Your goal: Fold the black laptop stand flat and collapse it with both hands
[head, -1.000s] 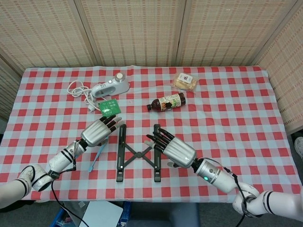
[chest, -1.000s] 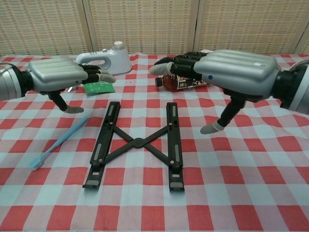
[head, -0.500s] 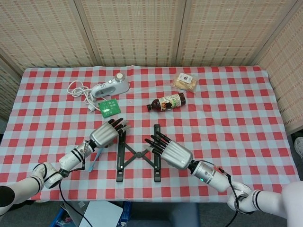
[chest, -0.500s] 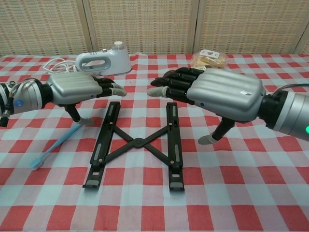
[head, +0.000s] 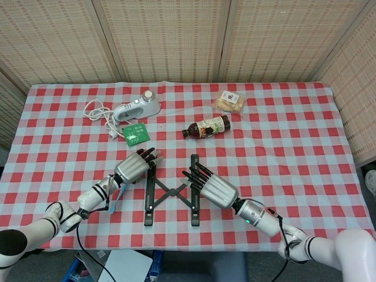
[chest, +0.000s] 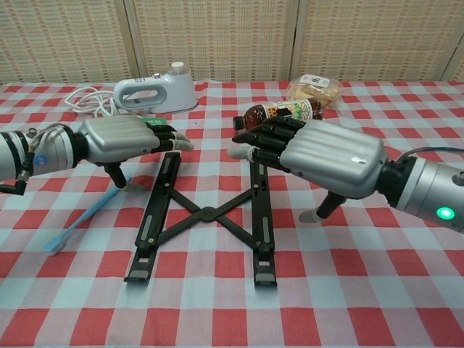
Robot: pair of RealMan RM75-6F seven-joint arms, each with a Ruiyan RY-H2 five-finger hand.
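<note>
The black folding laptop stand (head: 170, 191) (chest: 206, 215) lies near the front edge of the red-and-white checked tablecloth (head: 282, 153) (chest: 406, 290), spread open with its two long rails joined by crossed links in an X.

The left hand (head: 134, 166) (chest: 127, 138) hovers palm down over the far end of the stand's left rail, its fingers stretched forward and apart, its thumb hanging toward the cloth; it grasps nothing. The right hand (head: 211, 185) (chest: 319, 156) hangs over the far part of the right rail in the same released pose, fingers extended and spread, thumb pointing down beside the rail. Whether either set of fingertips touches the rails cannot be told.

A light blue toothbrush (head: 117, 197) (chest: 87, 214) lies slantwise on the cloth just left of the stand, under the left forearm.

Farther back, a brown glass bottle with a printed label (head: 207, 127) (chest: 279, 112) lies on its side, cap on, with dark contents showing at the neck. Behind it sits a clear plastic bag of pale biscuits (head: 230, 101) (chest: 313, 89). To the left are a white and grey handheld appliance with a coiled white cord (head: 136, 107) (chest: 156, 93) and a small green packet, the packet partly hidden in the chest view.
</note>
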